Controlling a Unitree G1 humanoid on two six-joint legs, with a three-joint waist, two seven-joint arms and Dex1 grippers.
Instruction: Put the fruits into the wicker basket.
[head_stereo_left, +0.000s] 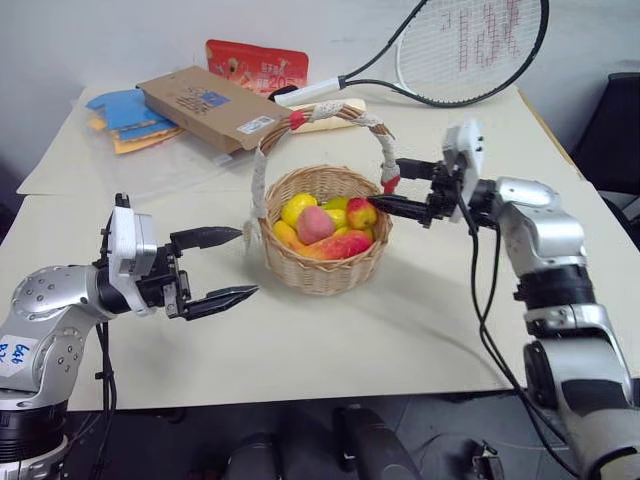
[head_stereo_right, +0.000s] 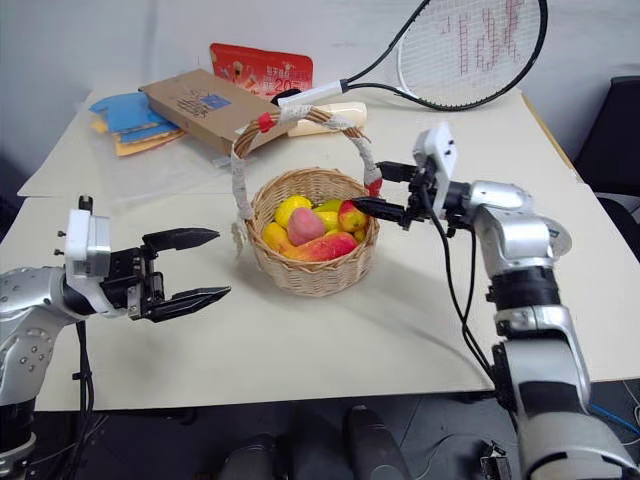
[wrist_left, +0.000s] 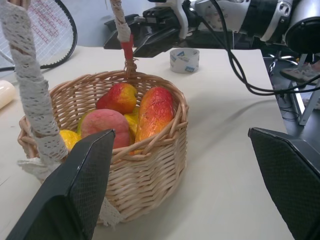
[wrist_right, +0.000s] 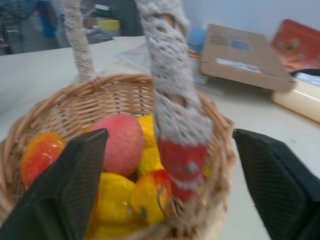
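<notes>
The wicker basket (head_stereo_left: 322, 272) stands mid-table, its arched handle (head_stereo_left: 262, 170) wrapped in white lace with red tape at the right end and near the top. Inside lie the fruits: a pink peach (head_stereo_left: 316, 224), a yellow-red apple (head_stereo_left: 361, 212), a long red-yellow mango (head_stereo_left: 340, 246) and yellow lemons (head_stereo_left: 297, 208). My left gripper (head_stereo_left: 247, 262) is open and empty, level, just left of the basket and apart from it. My right gripper (head_stereo_left: 384, 184) is open at the basket's right side. Its fingers (wrist_right: 80, 175) stand on either side of the handle's taped base (wrist_right: 176, 155), holding nothing.
A tennis racket (head_stereo_left: 470, 50) lies at the back right. A cardboard box (head_stereo_left: 205, 105), a red packet (head_stereo_left: 255, 65) and blue-yellow packets (head_stereo_left: 125, 115) sit at the back left. A white tape roll (wrist_left: 184, 59) rests beyond the basket. The table's front edge (head_stereo_left: 300, 395) is near.
</notes>
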